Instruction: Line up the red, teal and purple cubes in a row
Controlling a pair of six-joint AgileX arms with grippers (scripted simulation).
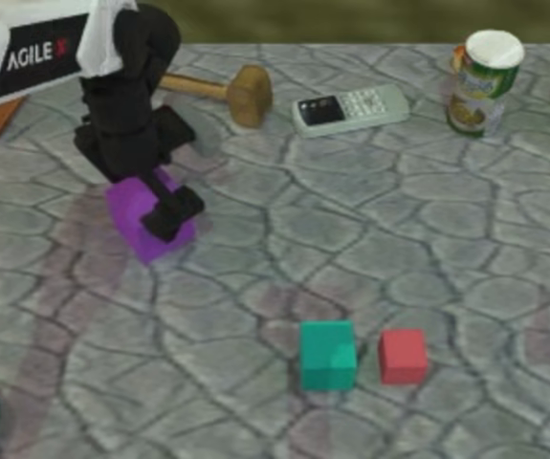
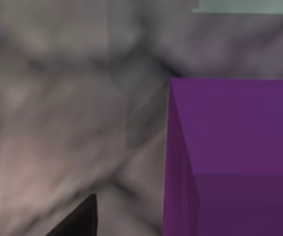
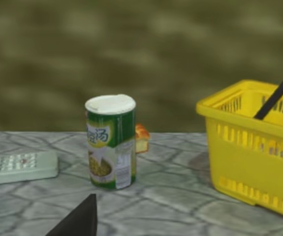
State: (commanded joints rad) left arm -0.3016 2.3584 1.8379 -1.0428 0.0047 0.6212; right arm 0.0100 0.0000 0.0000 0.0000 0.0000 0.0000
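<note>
Stone table (image 1: pixel 399 239): purple cube (image 1: pixel 131 215) apparently skewed.

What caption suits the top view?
Left pincer over the purple cube; teal cube and red cube sit side by side.

Three cubes: one purple cube (image 1: pixel 139 212), one teal cube (image 1: pixel 328 355), one red cube (image 1: pixel 403 356).

Open table (image 1: pixel 428 220) between mallet (image 1: pixel 236 91) and cubes.
</note>
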